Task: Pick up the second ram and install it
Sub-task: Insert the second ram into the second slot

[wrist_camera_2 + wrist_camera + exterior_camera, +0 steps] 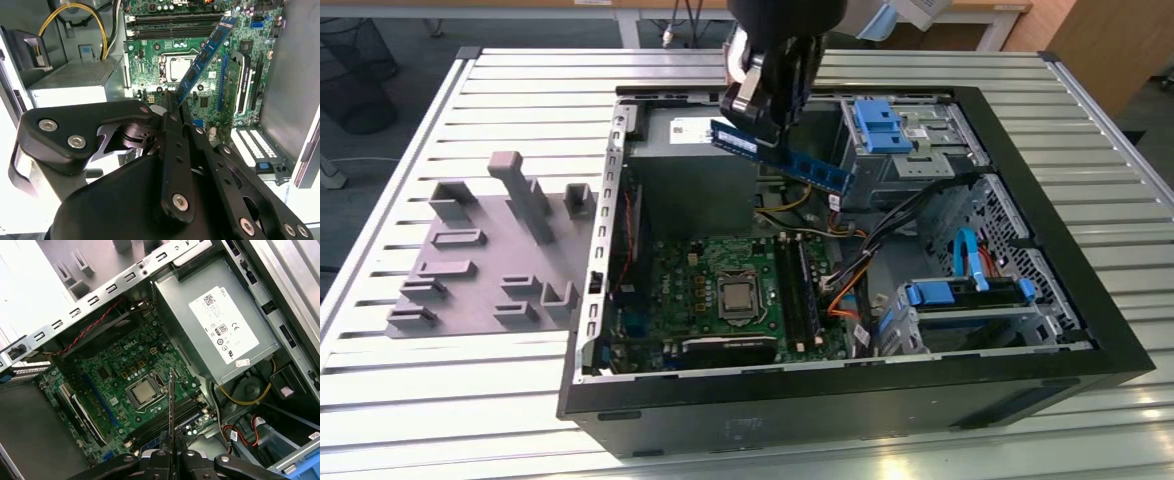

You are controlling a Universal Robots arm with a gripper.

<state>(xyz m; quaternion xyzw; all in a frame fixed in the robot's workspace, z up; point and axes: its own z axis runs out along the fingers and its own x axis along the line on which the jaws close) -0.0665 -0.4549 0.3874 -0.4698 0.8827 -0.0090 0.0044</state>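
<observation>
In the exterior view the gripper (767, 110) hangs above the open computer case (1067, 300) and its fingers are clamped near the middle of the second ram (787, 158). The stick is in the air, tilted, above the motherboard (720, 290) — not touching it. The grey tray (467, 270) lies outside the case, on the exterior view's left.

In the second wrist view the second ram (205, 52) reaches out from the closed fingers (167, 107) over the motherboard (200, 95), near the processor (177, 67).

In the first wrist view the second ram (171, 410) is seen edge-on — a thin line rising from the gripper (171, 454), over the motherboard (120, 375), beside the power supply (215, 330).
</observation>
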